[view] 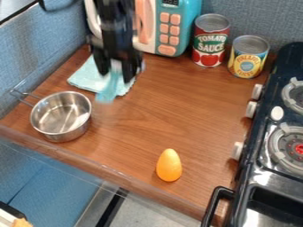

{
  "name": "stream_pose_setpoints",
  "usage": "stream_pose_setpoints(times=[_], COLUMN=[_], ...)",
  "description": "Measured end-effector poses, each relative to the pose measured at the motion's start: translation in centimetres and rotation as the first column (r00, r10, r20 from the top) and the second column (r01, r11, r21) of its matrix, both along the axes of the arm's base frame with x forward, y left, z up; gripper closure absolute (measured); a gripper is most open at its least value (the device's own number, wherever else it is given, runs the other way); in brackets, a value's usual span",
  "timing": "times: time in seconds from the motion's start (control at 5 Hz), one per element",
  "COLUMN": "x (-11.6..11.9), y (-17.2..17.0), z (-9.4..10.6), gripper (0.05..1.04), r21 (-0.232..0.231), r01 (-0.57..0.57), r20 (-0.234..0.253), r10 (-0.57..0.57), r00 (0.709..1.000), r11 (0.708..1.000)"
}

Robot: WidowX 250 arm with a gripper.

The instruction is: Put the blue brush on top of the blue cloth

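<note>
One blurred, light-blue brush (107, 91) hangs tilted in my black two-finger hand (116, 75), pinched over the near edge of the pale-blue cloth (87, 76), where an early release could tip it onto the brown wooden worktop (133, 128).

blue cloth (86, 78) | pale, flat on wooden counter (151, 119) | blue brush (109, 90) | blurred, tilted, seen over cloth's near edge
</note>
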State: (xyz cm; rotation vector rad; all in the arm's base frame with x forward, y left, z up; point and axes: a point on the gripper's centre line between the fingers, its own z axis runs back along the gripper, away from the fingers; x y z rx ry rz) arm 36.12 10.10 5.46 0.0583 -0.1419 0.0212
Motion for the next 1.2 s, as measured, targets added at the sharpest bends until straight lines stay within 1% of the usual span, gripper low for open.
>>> stream_pose_setpoints(times=[0.2, 0.4, 0.6, 0.8, 1.0, 1.2], x=[1.6, 3.3, 3.7, 3.7, 3.5, 3.1], y=[2.5, 4.9, 7.0, 7.8, 7.4, 7.1], z=[-0.1, -2.4, -3.8, -4.8, -5.0, -3.9], gripper=[0.306, 0.306, 0.306, 0.212, 0.075, 0.080], r21=[0.015, 0.071, 0.110, 0.115, 0.090, 0.059], r01=[-0.013, -0.017, -0.021, -0.023, -0.012, -0.022], r20=[0.001, -0.023, -0.045, -0.063, -0.072, -0.080], r10=[0.013, 0.019, 0.026, 0.031, 0.018, 0.027], r00=[1.000, 1.000, 0.999, 0.998, 0.997, 0.996], r11=[1.000, 0.997, 0.994, 0.993, 0.996, 0.998])
